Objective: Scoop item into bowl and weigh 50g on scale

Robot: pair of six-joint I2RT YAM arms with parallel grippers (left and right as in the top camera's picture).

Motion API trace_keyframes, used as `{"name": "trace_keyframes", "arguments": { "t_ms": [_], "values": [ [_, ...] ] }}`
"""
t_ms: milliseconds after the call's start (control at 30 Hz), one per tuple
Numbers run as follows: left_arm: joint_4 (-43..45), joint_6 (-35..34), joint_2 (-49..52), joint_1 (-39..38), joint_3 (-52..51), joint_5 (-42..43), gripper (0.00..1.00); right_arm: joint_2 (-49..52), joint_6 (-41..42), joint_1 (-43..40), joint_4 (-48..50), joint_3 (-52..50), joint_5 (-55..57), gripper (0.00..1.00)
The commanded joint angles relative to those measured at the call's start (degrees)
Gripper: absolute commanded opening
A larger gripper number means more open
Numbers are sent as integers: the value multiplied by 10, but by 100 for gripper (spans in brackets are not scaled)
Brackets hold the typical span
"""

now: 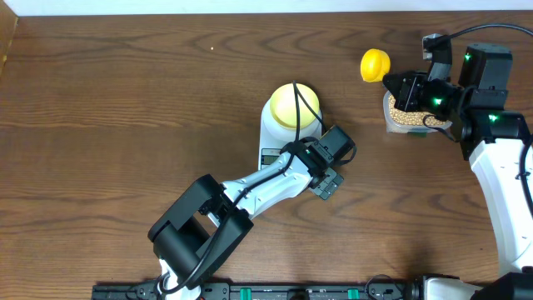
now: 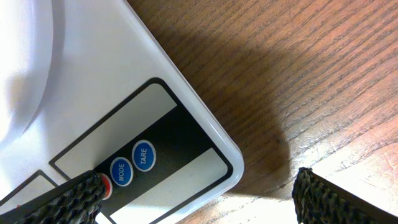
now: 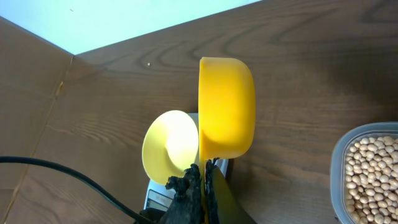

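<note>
The white scale [image 1: 271, 140] lies mid-table with the pale yellow bowl [image 1: 293, 107] on its platform. My left gripper [image 1: 326, 182] is open at the scale's button end. In the left wrist view the left gripper [image 2: 199, 202] straddles a corner of the scale [image 2: 93, 81]; one finger [image 2: 74, 196] lies over a red button beside MODE and TARE. My right gripper [image 3: 204, 186] is shut on the handle of a bright yellow scoop [image 3: 226, 109], turned on its side. The scoop [image 1: 375, 64] hangs left of the beans [image 1: 408, 117]. The bowl [image 3: 169, 146] shows behind it.
A clear plastic tub [image 3: 339, 162] holds the beans [image 3: 370, 171] at the table's far right, below my right arm. The left arm stretches from the front edge to the scale. A black cable [image 3: 68, 177] crosses the right wrist view's lower left.
</note>
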Motion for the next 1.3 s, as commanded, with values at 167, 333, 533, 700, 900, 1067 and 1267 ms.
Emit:
{"name": "trace_keyframes", "arguments": {
  "t_ms": [167, 333, 533, 700, 900, 1067, 1267],
  "values": [
    [-1, 7, 18, 0, 2, 39, 98, -5, -8, -2, -3, 12, -4, 1],
    [-12, 7, -13, 0, 11, 26, 98, -5, -8, -2, -2, 12, -4, 1],
    [-21, 7, -123, 0, 11, 26, 98, -5, -8, -2, -2, 12, -4, 1],
    [-52, 7, -214, 0, 11, 26, 98, -5, -8, -2, -2, 12, -5, 1],
    [-94, 12, -295, 36, 11, 26, 98, -5, -8, -2, -4, 12, -12, 1],
    [-136, 18, -348, 136, 11, 26, 97, -5, -8, -2, 5, 12, -12, 1],
    [-164, 23, -380, 228, 11, 27, 98, -5, -8, -2, 10, 12, -12, 1]
  ]
}}
